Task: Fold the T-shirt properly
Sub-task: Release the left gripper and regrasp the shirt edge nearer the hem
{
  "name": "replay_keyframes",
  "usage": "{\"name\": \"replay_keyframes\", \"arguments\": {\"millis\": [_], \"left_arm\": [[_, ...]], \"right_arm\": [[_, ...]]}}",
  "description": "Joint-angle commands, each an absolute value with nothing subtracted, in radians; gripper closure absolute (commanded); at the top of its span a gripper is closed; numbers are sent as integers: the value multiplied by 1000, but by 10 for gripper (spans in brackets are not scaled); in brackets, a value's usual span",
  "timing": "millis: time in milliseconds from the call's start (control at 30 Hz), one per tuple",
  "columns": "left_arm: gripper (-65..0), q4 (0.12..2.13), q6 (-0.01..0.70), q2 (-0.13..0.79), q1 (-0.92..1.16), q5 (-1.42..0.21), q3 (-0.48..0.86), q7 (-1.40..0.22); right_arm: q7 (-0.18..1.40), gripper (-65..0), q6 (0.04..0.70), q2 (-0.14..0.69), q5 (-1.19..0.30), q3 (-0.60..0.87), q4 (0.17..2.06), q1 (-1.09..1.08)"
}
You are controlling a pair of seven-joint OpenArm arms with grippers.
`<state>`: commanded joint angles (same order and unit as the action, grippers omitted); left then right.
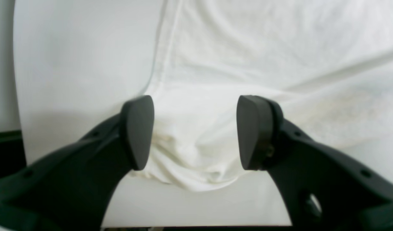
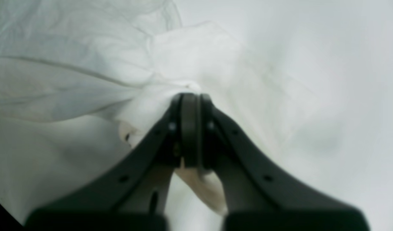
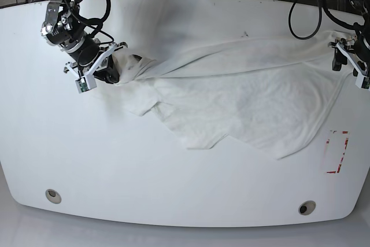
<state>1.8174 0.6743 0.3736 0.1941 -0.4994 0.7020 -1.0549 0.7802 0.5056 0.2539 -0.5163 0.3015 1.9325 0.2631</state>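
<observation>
Across the middle of the surface [image 3: 173, 201] lies one T-shirt [image 3: 248, 96], stretched left to right and rumpled, no neat fold visible, so folding seems barely begun. Two claws work it: the right claw [image 2: 190, 96] pinches bunched cloth at far left; the left claw [image 1: 195, 131] stands spread over a hem at right.

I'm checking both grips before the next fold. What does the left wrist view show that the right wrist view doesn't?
Left wrist view only: the left gripper open, its pads apart either side of a bunched edge of the T-shirt, with bare table beside the hem.

Right wrist view only: the right gripper shut on a gathered wad of the shirt, cloth pulled into creases away from it.

Both: white shirt fabric on the white table.
</observation>
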Motion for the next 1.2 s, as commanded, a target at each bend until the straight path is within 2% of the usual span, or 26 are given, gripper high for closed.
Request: {"name": "replay_keyframes", "arguments": {"millis": [167,300,400,533,833,1200], "left_arm": [[-383,1762,665,372,64,-495,654,-1055],[-383,1670,605,372,-48,-466,607,-1055],[-385,1560,573,372,-162,-418,572,-1049],[-385,1395,573,372,-294,-354,530,-1033],[-385,1038,573,378,-498,-217,437,-797],[-385,595,572,397,-638,-176,358,-568]], "right_arm": [[780,0,506,254,-516,302,1929,255],[780,0,506,254,-516,302,1929,254],[780,0,504,254,-516,302,1929,249],[780,0,504,254,-516,302,1926,236],[780,0,501,254,-516,300,1926,225],[780,0,501,254,-516,300,1926,211]]}}
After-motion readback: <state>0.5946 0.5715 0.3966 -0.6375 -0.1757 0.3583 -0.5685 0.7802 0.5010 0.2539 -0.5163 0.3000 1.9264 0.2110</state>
